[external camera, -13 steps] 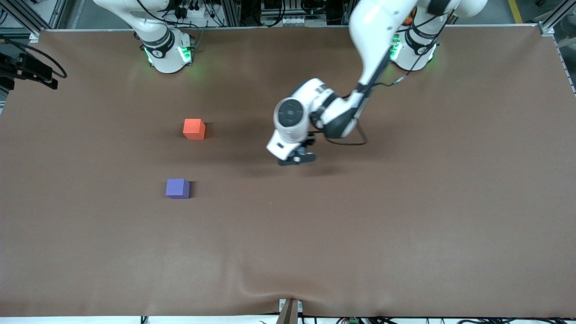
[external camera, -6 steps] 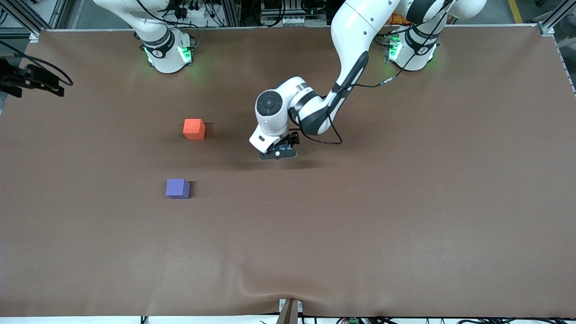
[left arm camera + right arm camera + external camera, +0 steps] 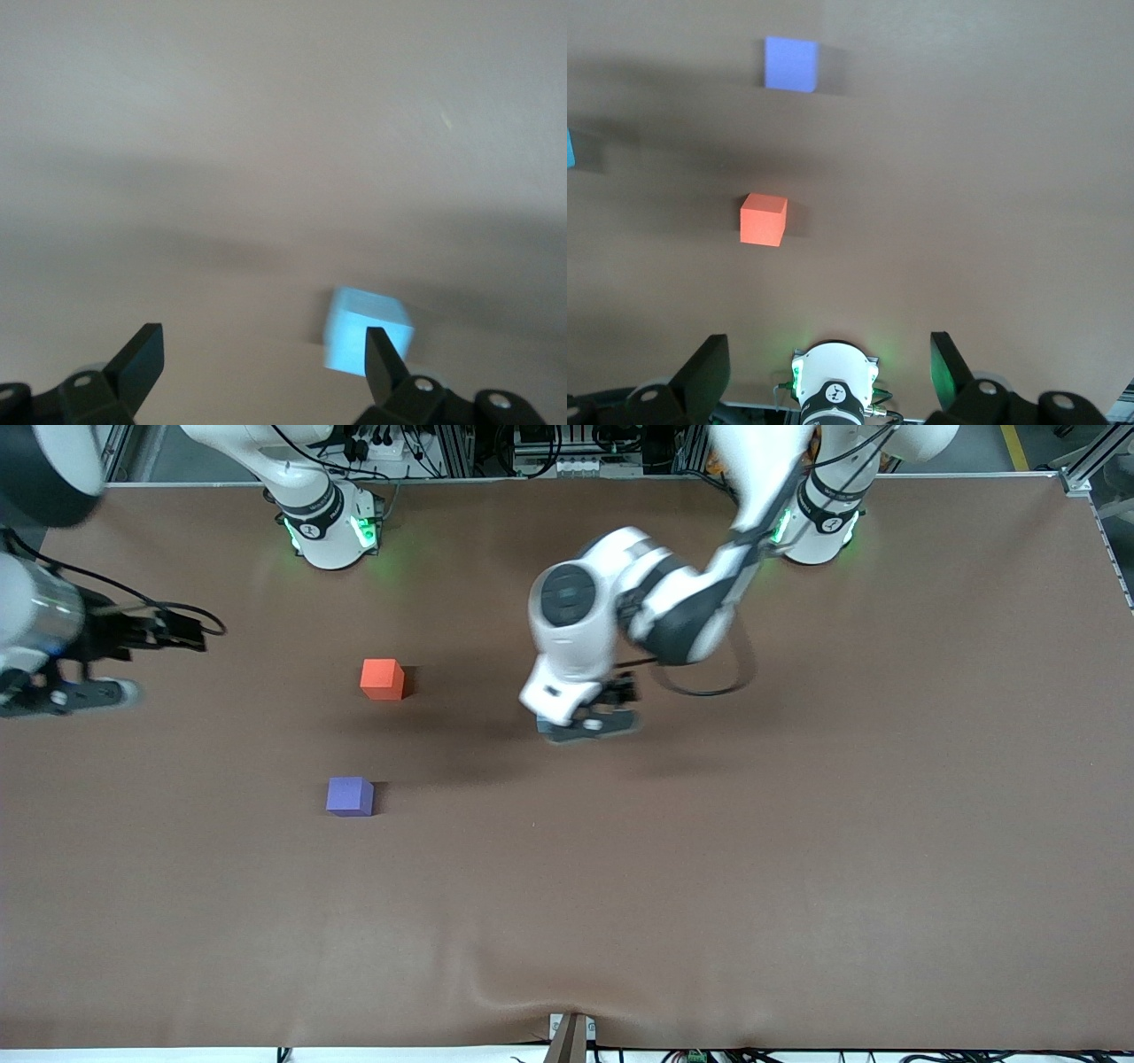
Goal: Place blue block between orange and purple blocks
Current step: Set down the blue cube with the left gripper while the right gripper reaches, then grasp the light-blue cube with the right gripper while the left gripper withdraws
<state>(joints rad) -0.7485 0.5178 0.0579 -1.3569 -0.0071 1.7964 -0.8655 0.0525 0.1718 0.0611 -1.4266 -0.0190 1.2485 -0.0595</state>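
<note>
The blue block [image 3: 354, 329] lies on the brown table, seen in the left wrist view just beside one fingertip of my left gripper [image 3: 263, 359], not between the jaws. That gripper [image 3: 586, 726] is open and empty over the table's middle, and its hand hides the block in the front view. A sliver of the blue block [image 3: 570, 148] shows in the right wrist view. The orange block [image 3: 383, 679] and the purple block [image 3: 350, 795] sit apart toward the right arm's end, the purple one nearer the front camera. My right gripper [image 3: 828, 363] is open and empty, high over that end [image 3: 97, 664].
The right arm's base [image 3: 833, 385] shows below my right gripper. The brown table cover [image 3: 709, 868] has a wrinkle at its front edge. A small bracket [image 3: 570, 1036] sits at the middle of that edge.
My left hand swung toward the right arm's end, then back toward the left arm's end, and looks higher. My right hand has come farther into the front view.
</note>
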